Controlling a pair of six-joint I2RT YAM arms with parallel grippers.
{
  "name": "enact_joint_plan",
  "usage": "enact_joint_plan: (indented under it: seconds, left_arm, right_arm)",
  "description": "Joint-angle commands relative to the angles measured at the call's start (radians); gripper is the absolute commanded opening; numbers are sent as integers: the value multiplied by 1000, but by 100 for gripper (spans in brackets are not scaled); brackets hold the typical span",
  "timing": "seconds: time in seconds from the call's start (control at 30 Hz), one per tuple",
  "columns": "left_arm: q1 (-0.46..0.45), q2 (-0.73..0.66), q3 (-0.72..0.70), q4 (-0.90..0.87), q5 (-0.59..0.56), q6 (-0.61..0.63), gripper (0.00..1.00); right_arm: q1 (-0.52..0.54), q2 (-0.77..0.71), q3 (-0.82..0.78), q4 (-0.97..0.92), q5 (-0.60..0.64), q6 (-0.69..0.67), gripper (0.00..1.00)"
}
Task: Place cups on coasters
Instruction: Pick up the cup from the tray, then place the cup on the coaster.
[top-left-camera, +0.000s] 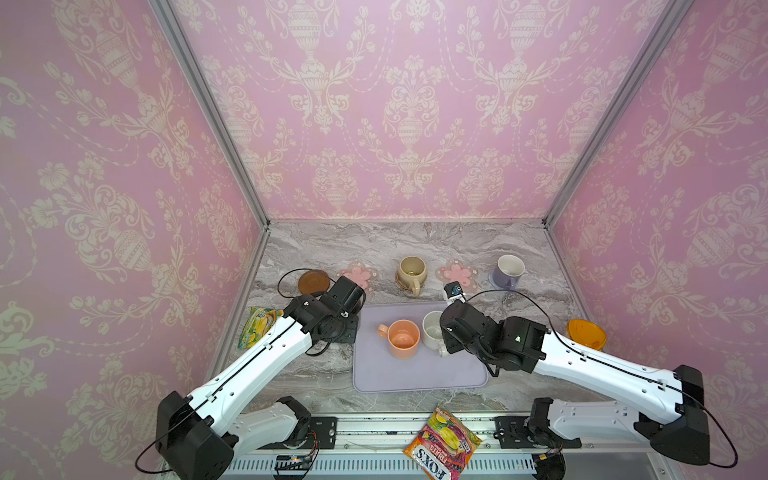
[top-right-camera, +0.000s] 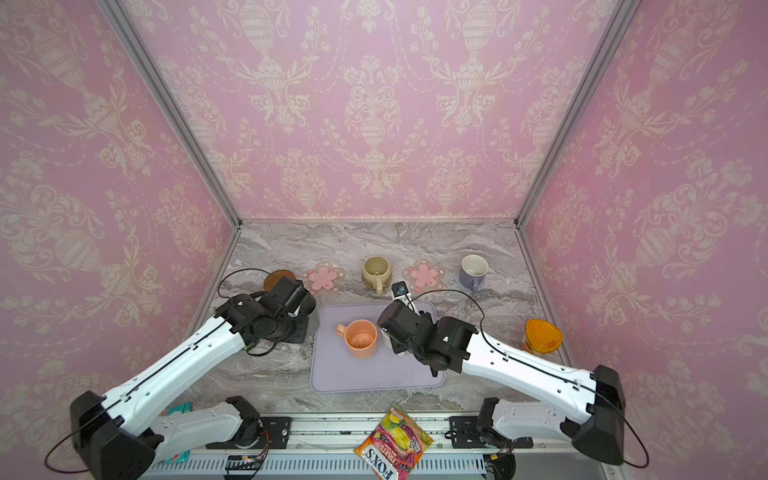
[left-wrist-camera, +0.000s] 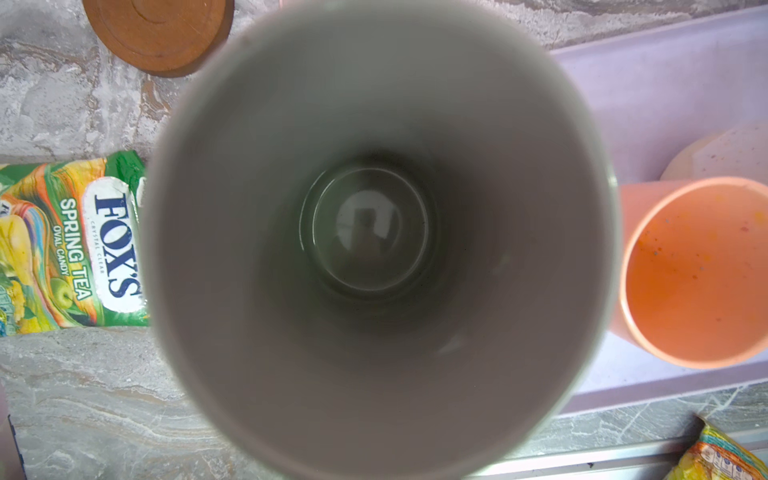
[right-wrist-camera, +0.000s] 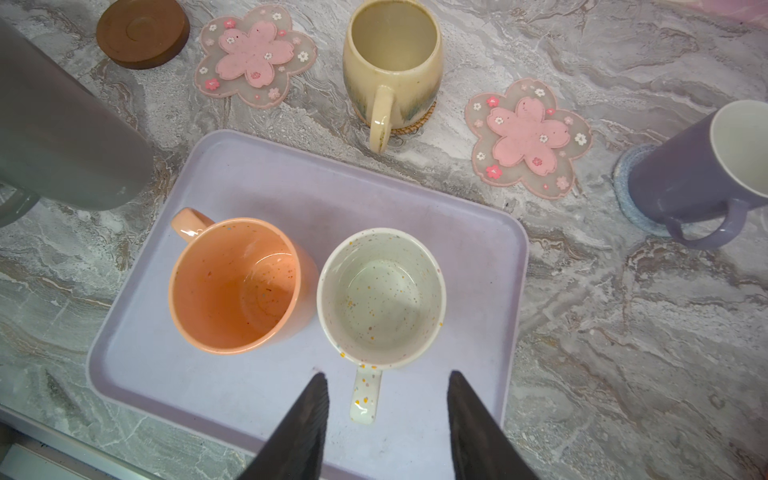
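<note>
My left gripper is shut on the dark grey-green cup, held off the table beside the tray's left edge; its fingers are hidden. The brown disc coaster lies just beyond it. My right gripper is open above the handle of the speckled white cup, which stands on the tray next to the peach cup. The beige cup sits on the rattan coaster. The lavender cup sits on the pale blue coaster. Two pink-flower coasters are bare.
The lavender tray lies mid-table. A green candy bag lies left of it under my left arm. A red candy bag hangs over the front rail. An orange-lidded container stands at the right wall.
</note>
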Motion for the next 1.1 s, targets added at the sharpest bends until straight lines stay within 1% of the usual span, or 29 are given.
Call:
enact_joint_plan:
  seconds: [0.0, 0.13, 0.4, 0.63, 0.8, 0.97, 1.07]
  left_arm:
    - [28, 27, 59, 102, 17, 77, 0]
    - [61, 60, 52, 174, 45, 101, 0]
    - [188, 162, 91, 247, 123, 167, 0]
    - [260, 227, 147, 266, 136, 194, 0]
    - [315, 249, 169, 302, 172, 208, 0]
    - [368, 300, 210, 290, 169, 242, 0]
    - [401, 320, 218, 312, 162, 265, 0]
  right_arm:
    - [-6, -23, -11, -44, 37, 44, 49]
    - [-12, -23, -4, -68, 48, 52, 49]
    - [-26, -38, 9, -96, 86, 56, 50]
    - [-49, -52, 7, -94, 92, 57, 51]
    - [-63, -52, 23, -106, 100, 50, 52]
    - [-82, -51, 29, -101, 104, 43, 53]
    - [-93, -43, 36, -96, 102, 35, 53]
